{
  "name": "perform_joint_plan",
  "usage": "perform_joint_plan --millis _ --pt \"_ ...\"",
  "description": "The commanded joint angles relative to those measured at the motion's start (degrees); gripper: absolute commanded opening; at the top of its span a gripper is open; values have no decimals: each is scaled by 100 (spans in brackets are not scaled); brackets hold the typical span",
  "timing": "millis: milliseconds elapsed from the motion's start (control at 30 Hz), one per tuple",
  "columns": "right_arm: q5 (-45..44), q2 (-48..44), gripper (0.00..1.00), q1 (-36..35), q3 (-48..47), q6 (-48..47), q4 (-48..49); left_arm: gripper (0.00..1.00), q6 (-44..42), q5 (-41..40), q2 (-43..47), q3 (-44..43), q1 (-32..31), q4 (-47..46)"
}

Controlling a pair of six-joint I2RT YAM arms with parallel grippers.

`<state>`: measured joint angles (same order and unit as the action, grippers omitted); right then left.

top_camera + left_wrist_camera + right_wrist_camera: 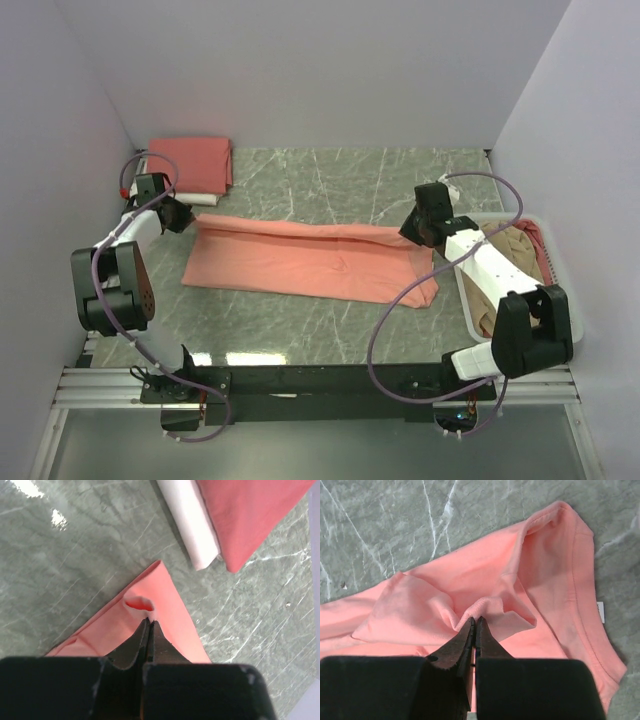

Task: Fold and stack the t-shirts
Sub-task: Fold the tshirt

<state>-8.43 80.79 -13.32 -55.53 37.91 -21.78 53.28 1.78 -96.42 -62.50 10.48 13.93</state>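
A salmon-pink t-shirt [310, 260] lies folded lengthwise as a long band across the middle of the table. My left gripper [182, 218] is shut on its far left corner [150, 605], pinching a small pucker of cloth. My right gripper [418, 232] is shut on a fold of cloth [480, 611] near the shirt's right end, by the collar [580, 580]. A folded stack with a salmon-pink shirt [192, 160] on a white shirt [192, 525] sits at the back left. More shirts, tan-beige [512, 250] and pink, lie in the basket.
A white lattice basket [560, 275] stands at the right edge, behind my right arm. Grey walls close in the table on the left, back and right. The folded stack lies close behind my left gripper.
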Motion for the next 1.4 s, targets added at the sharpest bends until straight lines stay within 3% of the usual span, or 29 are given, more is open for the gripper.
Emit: perform_joint_plan --millis 0,600,1033,1200,1367 --pt "-247 -327 0 -48 156 67 174 1 77 68 405 211 24 -295" --pt "-221 -758 0 -127 921 129 288 1 350 217 801 1065 24 -796" --pt "-195 1270 0 321 -2004 -398 148 1 52 560 -1122 -1553 7 -541" --pt "-2 1746 0 558 -2577 -416 51 1 -80 771 -1528 -2178 -11 -514" --pt "52 1782 0 568 -2525 -381 95 1 -107 955 -1687 -2285 7 -585"
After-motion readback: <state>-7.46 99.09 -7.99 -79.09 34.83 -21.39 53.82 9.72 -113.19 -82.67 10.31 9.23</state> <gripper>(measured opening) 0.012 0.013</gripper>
